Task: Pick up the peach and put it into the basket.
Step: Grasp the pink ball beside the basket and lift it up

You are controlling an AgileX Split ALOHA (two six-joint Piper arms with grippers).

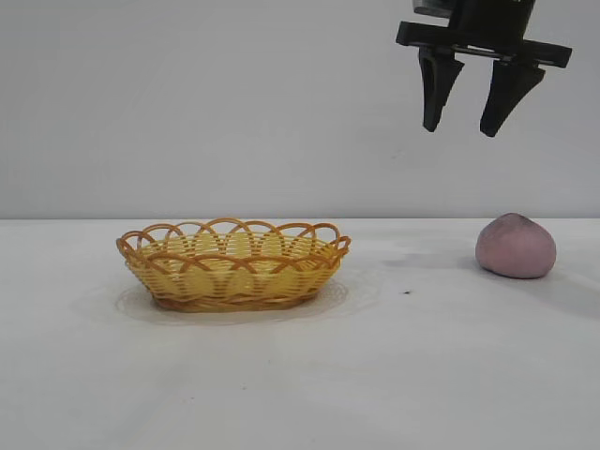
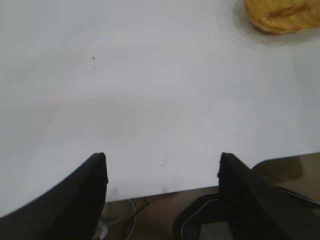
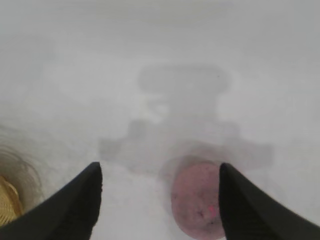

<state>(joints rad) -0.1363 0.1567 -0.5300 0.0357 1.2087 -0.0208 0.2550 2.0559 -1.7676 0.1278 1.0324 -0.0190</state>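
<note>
The peach (image 1: 515,247) sits on the table (image 1: 300,375), well right of the empty basket (image 1: 232,263). Above the peach hangs the right gripper (image 1: 467,127), jaws apart, holding nothing. The left gripper (image 2: 162,172), also spread and empty, is well apart from the basket.

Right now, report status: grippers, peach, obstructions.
Right gripper open, above peach. Left gripper open, empty, near table edge. Peach on table, outside basket. Nothing in the way.

A white table (image 1: 300,384) bears the wicker basket (image 1: 232,264) and, well apart, the peach (image 1: 515,247).
</note>
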